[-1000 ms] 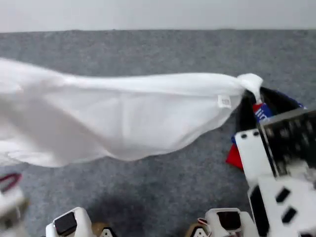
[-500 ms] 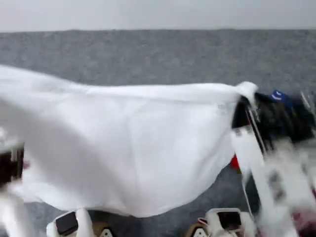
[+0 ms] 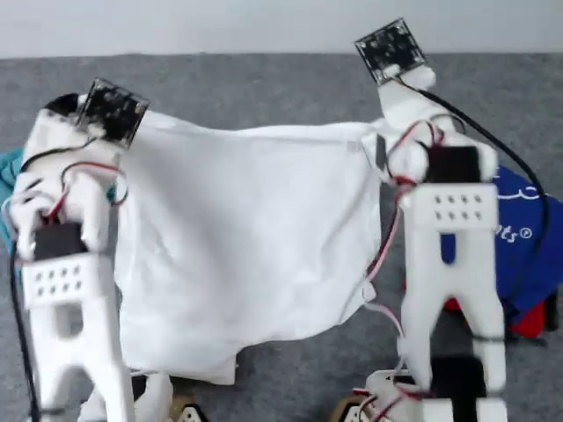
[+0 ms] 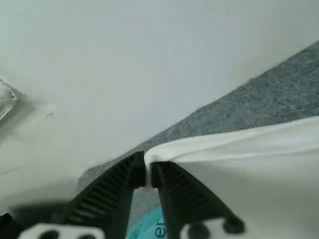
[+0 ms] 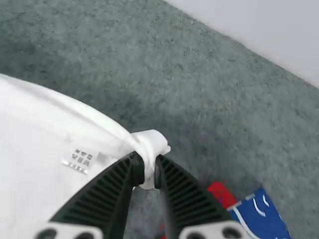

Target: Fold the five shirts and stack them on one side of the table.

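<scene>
The left claw (image 4: 147,172) is clamped on one top corner of the white shirt (image 3: 246,246), its ribbed jaws pinched together on only a thin edge of cloth. The right claw (image 5: 147,168) is clamped on the opposite corner, where the fabric bunches into a small knot above the jaws.

Between them the shirt's top edge runs taut across the far part of the grey table (image 3: 264,88). The body spreads back toward the arm bases, and its lower hem is crumpled near the left arm. A blue shirt (image 3: 519,229) lies beside the right arm with a red garment (image 3: 528,321) just under it, and a teal garment (image 3: 9,176) lies by the left arm.

The left hold looks the weaker, so any further tension between the arms could pull that corner free. If the arms lower unevenly, the shirt will likely lie skewed. The rumpled hem may stay doubled under and spoil the fold.
</scene>
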You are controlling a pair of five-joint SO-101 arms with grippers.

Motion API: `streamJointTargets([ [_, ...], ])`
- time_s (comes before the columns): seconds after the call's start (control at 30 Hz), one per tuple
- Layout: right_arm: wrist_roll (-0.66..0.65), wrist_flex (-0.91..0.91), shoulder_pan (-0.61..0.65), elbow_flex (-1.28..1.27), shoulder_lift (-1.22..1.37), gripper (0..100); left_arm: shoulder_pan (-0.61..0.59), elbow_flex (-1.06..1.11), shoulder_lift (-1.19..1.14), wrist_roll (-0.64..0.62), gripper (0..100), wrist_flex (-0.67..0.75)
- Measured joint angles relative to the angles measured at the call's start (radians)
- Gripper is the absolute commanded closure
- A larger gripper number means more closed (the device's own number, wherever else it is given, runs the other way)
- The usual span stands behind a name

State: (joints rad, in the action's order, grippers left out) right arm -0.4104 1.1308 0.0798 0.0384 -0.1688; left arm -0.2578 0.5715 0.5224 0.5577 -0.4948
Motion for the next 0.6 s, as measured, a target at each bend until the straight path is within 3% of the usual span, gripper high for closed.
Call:
streamJointTargets([
  [0.23, 0.000, -0.298, -0.021, 0.000, 0.222, 98.9, 0.008, -0.203, -0.387, -0.002, 99, 0.124],
  [0.43, 0.000, -0.539, -0.021, 0.012, 0.371, 98.9, 0.008, -0.505, -0.678, 0.005, 99, 0.126],
  [0.6, 0.000, -0.611, -0.021, 0.172, 0.531, 98.9, 0.014, -0.690, -0.789, 0.006, 99, 0.063],
])
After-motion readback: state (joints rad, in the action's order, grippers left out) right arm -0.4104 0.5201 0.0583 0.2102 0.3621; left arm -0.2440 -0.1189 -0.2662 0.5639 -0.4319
